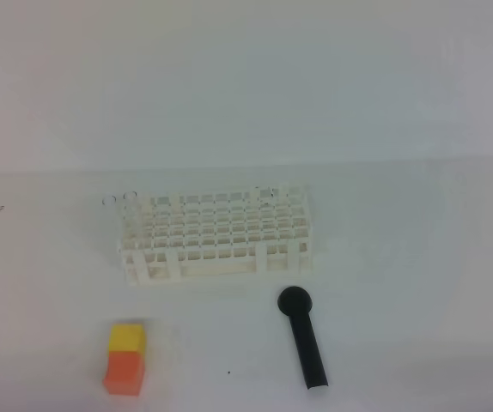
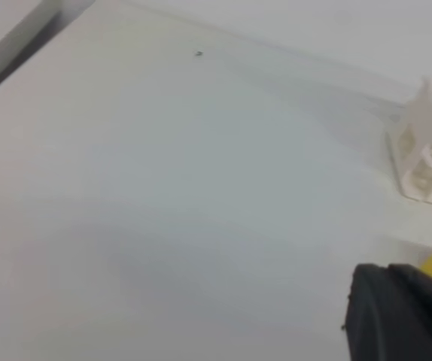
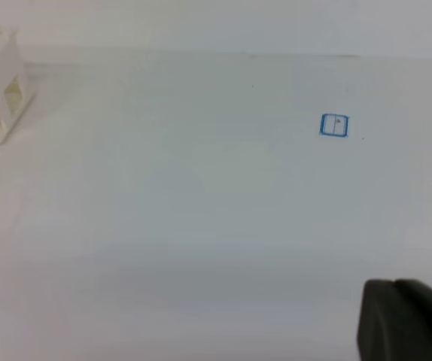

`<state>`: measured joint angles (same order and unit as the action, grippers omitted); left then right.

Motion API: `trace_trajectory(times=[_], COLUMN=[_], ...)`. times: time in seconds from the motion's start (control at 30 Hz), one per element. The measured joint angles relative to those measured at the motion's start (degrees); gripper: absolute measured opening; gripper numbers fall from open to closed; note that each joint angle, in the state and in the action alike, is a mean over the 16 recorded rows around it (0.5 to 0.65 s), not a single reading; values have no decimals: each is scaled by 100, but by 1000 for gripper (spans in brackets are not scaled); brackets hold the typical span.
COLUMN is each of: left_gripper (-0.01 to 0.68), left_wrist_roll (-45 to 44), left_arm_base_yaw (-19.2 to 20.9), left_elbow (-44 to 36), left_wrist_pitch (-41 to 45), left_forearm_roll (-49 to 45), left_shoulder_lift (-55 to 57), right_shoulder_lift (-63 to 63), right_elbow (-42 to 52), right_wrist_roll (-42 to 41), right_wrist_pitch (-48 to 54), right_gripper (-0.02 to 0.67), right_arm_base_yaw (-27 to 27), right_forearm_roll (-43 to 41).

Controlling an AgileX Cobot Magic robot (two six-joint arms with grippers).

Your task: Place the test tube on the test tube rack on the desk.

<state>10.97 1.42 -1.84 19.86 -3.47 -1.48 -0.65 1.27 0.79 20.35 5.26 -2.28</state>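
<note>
Rack: white test tube rack [image 1: 217, 234] mid-desk [image 1: 384, 283], long side facing the arms, holes up for loading.
Test tube: faint clear rims at the rack's back left corner [image 1: 119, 199]; whether seated, cannot tell.
Left gripper [image 2: 400, 312]: closed, empty.
Right gripper [image 3: 408, 320]: closed, empty.
Clutter: black round-headed tool [image 1: 304, 336], orange-yellow block [image 1: 125, 357] in front of the rack.
</note>
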Motion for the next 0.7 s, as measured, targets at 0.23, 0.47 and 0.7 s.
trace_trajectory(times=[0.23,0.47,0.7], left_gripper=[-1,-1,-1], left_wrist_roll=[0,0,0], left_arm_base_yaw=[-263,-355,-353], left_elbow=[0,0,22], left_wrist_pitch=[0,6,6], left_forearm_roll=[0,0,2], left_shoulder_lift=[0,0,0], right_shoulder_lift=[0,0,0], right_elbow=[0,0,0], right_wrist_roll=[0,0,0], right_wrist_pitch=[4,4,4], right_gripper=[-1,-1,-1], right_arm_base_yaw=[0,0,0], right_forearm_roll=[0,0,0])
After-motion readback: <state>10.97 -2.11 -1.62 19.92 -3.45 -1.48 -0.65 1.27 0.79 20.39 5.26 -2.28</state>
